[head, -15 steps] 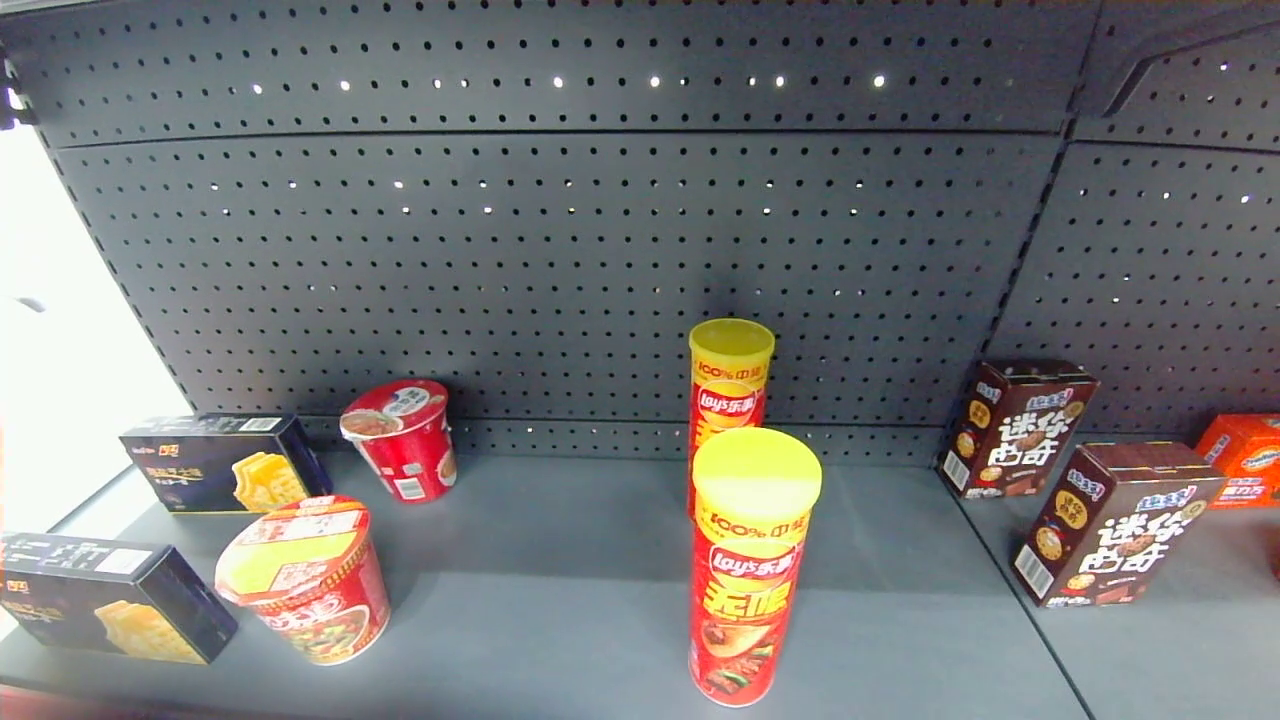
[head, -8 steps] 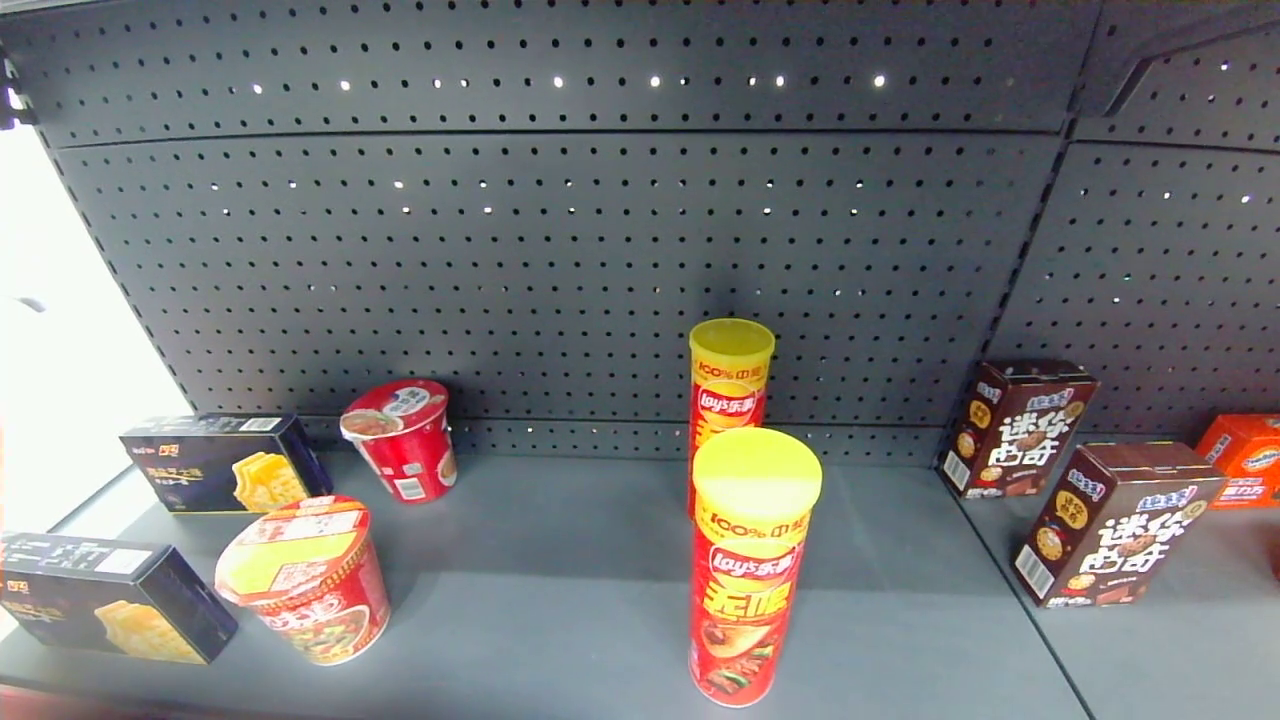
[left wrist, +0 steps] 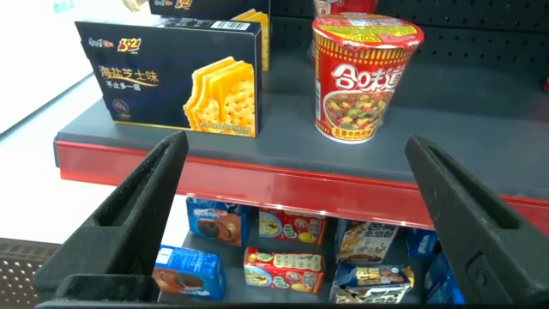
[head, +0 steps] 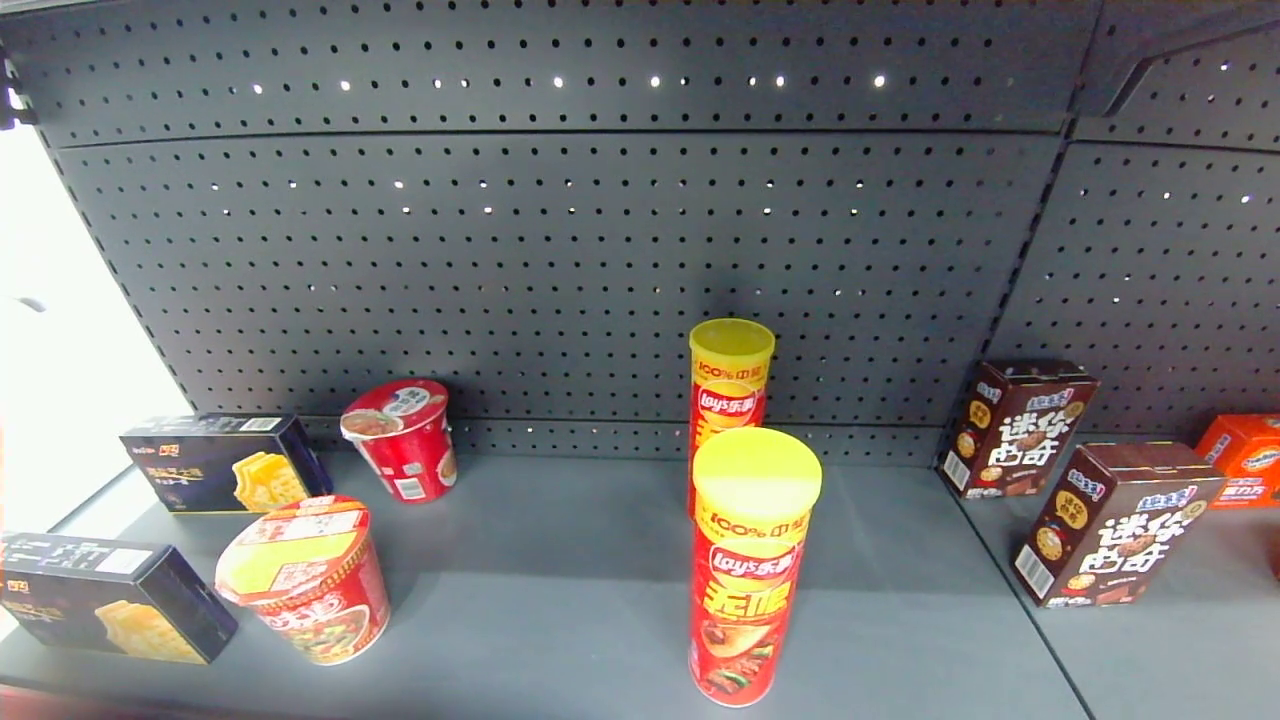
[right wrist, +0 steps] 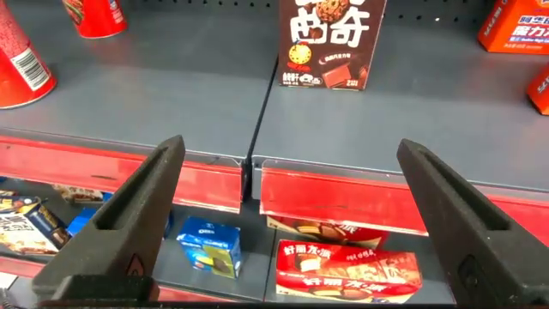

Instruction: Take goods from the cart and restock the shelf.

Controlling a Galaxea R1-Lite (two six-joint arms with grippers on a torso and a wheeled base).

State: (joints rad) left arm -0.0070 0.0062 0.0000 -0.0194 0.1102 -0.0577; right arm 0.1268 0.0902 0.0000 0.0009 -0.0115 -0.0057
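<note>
The shelf (head: 560, 600) is left unchanged while left gripper (left wrist: 296, 144) and right gripper (right wrist: 290, 148) are held open, empty, so restocking is judged paused.

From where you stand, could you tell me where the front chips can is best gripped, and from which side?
Probably around its red mid-body, below the yellow lid, coming level from the shelf's open front: the front chips can stands upright, tall and round, with a second can close behind.
</note>
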